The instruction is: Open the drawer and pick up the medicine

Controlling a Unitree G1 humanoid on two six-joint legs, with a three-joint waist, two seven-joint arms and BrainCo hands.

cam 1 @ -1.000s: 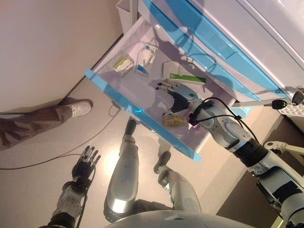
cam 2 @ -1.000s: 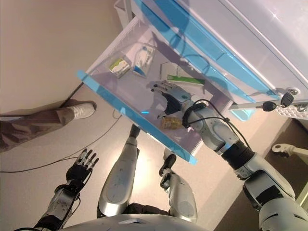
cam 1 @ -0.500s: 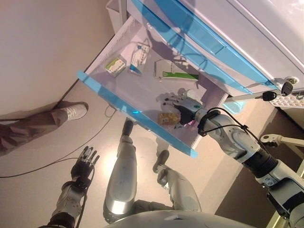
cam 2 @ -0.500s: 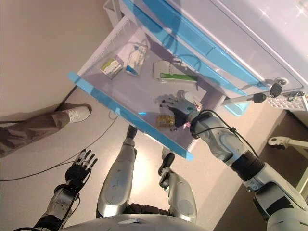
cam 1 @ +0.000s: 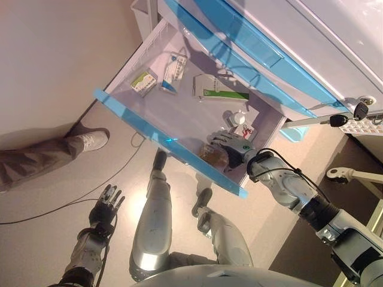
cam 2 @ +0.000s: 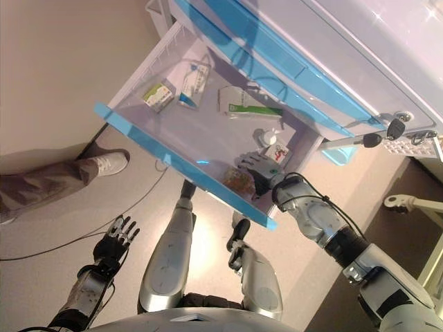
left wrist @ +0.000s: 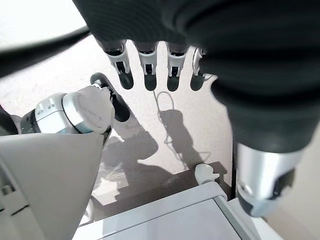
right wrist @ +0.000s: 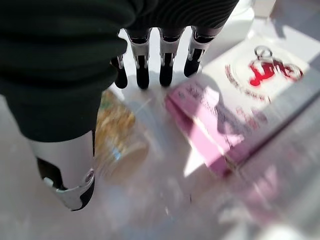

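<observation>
The drawer (cam 1: 161,140), with clear walls and a blue front, stands pulled out. Inside lie a small green box (cam 1: 143,82), a white-and-blue pack (cam 1: 172,72), a white-and-green box (cam 1: 218,89), a white bottle (cam 1: 236,118), a pink-and-white box (cam 1: 246,130) and an amber packet (cam 1: 213,156). My right hand (cam 1: 230,146) is in the drawer's front right corner, open, with straight fingers (right wrist: 142,65) above the amber packet (right wrist: 117,135) and next to the pink box (right wrist: 220,125). It holds nothing. My left hand (cam 1: 106,203) hangs low at the left, open and empty.
Closed blue-fronted drawers (cam 1: 257,54) sit above the open one. A person's leg and white shoe (cam 1: 90,140) rest on the floor left of the drawer front. A black cable (cam 1: 60,206) runs across the floor. A wall rises at the left.
My right hand has drawn back from the middle of the drawer to its front right corner, over the amber packet. The view has shifted slightly. The left hand has not moved.
</observation>
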